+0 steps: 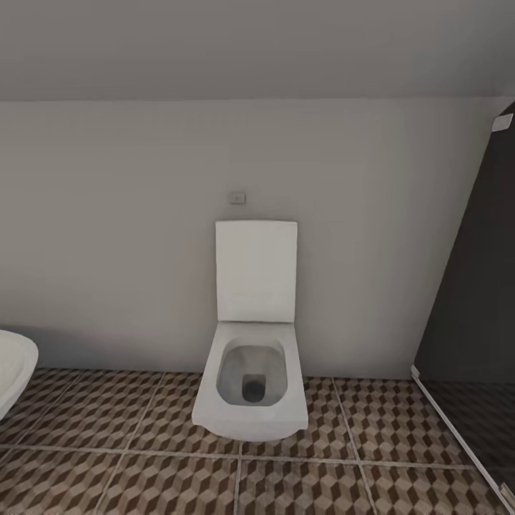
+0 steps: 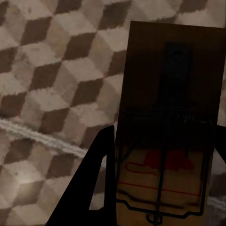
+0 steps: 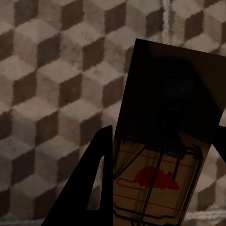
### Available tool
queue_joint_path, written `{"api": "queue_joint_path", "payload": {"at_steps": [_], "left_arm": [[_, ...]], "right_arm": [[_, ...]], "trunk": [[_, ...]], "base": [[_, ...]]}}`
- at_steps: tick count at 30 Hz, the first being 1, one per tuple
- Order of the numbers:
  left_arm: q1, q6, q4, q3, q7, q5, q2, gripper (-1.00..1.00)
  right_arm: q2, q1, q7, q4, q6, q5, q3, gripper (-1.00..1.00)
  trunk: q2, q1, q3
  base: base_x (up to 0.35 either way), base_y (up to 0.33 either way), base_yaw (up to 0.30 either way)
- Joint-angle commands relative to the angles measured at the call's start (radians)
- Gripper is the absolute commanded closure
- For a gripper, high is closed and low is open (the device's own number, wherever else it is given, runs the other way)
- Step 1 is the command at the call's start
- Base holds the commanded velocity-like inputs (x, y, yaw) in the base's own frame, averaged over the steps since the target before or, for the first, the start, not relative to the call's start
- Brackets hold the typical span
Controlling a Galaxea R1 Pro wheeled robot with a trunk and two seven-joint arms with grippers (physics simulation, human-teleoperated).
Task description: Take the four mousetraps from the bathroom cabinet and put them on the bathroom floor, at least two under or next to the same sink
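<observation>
Between the left jaws a mousetrap (image 2: 172, 132) pinched above the bathroom floor (image 2: 52, 94), right jaws likewise gripping another mousetrap (image 3: 165, 155), dark finger (image 3: 92, 188) at its 9 o'clock edge, white toilet (image 1: 254, 357) ahead.

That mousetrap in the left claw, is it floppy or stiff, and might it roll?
Likely stiff: the mousetrap keeps straight edges, held by its end between the left gripper fingers. Flat, so unlikely to roll. Its thin wire could probably snag.

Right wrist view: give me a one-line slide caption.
Right gripper holds a mousetrap with a red mouse print above the cube-patterned floor tiles.
</observation>
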Motion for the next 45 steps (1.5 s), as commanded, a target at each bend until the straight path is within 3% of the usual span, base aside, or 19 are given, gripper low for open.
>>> {"api": "queue_joint_path", "payload": {"at_steps": [1,13,17,19,23,25,27,28,30,33,38,42,45], "left_arm": [[-0.001,-0.004,0.001,0.008,0.003,-0.012,0.0,1.0],[-0.001,-0.006,-0.009,0.011,0.002,-0.012,0.002,1.0],[-0.003,-0.002,-0.058,0.012,0.0,-0.012,-0.001,1.0],[-0.006,0.006,-0.114,0.012,-0.001,-0.012,-0.013,1.0],[-0.031,0.056,-0.261,-0.002,-0.004,-0.013,-0.065,1.0],[-0.046,0.116,-0.332,-0.036,-0.005,-0.013,-0.098,1.0],[-0.062,0.181,-0.393,-0.096,-0.008,-0.012,-0.125,1.0],[-0.073,0.218,-0.426,-0.145,-0.01,-0.009,-0.138,1.0],[-0.104,0.273,-0.463,-0.24,-0.012,-0.002,-0.153,1.0],[-0.146,0.31,-0.48,-0.304,-0.012,0.02,-0.16,1.0],[-0.186,0.331,-0.49,-0.332,-0.013,0.079,-0.16,1.0],[-0.211,0.34,-0.52,-0.347,-0.01,0.102,-0.161,1.0],[-0.22,0.361,-0.561,-0.352,-0.014,0.107,-0.161,1.0]], "right_arm": [[0.0,0.0,0.002,0.0,-0.002,-0.012,0.008,1.0],[-0.003,0.0,0.002,0.0,-0.004,-0.016,0.006,1.0],[-0.008,0.0,0.002,-0.007,0.005,-0.014,0.008,1.0],[-0.012,0.0,0.005,-0.027,0.011,-0.014,0.008,1.0],[-0.033,0.001,0.006,-0.144,0.087,-0.015,0.006,1.0],[-0.066,0.002,0.006,-0.23,0.168,-0.017,-0.001,1.0],[-0.096,0.001,0.003,-0.33,0.259,-0.019,-0.018,1.0],[-0.109,0.0,-0.005,-0.397,0.319,-0.019,-0.036,1.0],[-0.122,-0.004,-0.032,-0.502,0.417,-0.019,-0.075,1.0],[-0.123,-0.034,-0.081,-0.557,0.477,-0.018,-0.101,1.0],[-0.096,-0.112,-0.13,-0.543,0.478,-0.016,-0.112,1.0],[-0.049,-0.21,-0.146,-0.428,0.373,-0.014,-0.113,1.0],[-0.036,-0.26,-0.15,-0.329,0.289,-0.013,-0.113,1.0]], "trunk": [[-0.008,0.004,-0.004],[-0.092,0.05,-0.042],[-0.099,0.055,-0.057],[-0.1,0.056,-0.064],[-0.101,0.058,-0.08],[-0.101,0.058,-0.087],[-0.102,0.059,-0.095],[-0.102,0.06,-0.099],[-0.102,0.061,-0.107],[-0.103,0.062,-0.118],[-0.104,0.064,-0.138],[-0.105,0.066,-0.153],[-0.106,0.067,-0.165]], "base": [[0.0,0.0,0.0],[0.0,0.0,0.0],[0.0,0.0,0.0],[0.0,0.0,0.0],[0.0,0.0,0.0],[0.0,0.0,0.0],[0.0,0.0,0.0],[0.0,0.0,0.0],[0.0,0.0,0.0],[0.0,0.0,0.0],[0.0,0.0,0.0],[0.0,0.0,0.0],[0.0,0.0,0.0]]}}
